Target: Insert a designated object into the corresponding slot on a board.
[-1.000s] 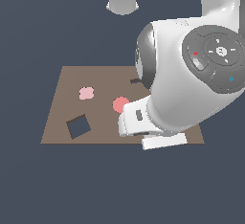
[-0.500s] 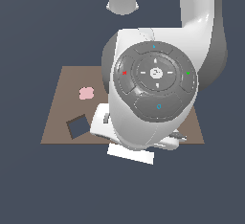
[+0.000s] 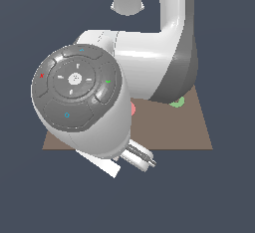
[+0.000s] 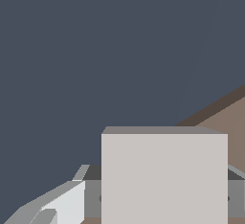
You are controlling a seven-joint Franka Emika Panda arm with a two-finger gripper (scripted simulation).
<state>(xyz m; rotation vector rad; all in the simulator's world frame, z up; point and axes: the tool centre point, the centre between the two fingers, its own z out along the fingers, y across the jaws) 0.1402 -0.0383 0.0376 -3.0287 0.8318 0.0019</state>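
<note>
flat matte grey square block (image 4: 164, 177)

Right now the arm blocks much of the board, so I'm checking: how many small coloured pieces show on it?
2: red disc beside the arm, green ring toward the exterior view's right. Others may be hidden.

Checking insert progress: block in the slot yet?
Out: block fills the wrist view's lower middle, and hangs past the board's near edge in the exterior view; slot hidden behind arm.

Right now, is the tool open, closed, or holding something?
Tool: closed on the light grey square block, which fills the space between its fingers in the wrist view.
</note>
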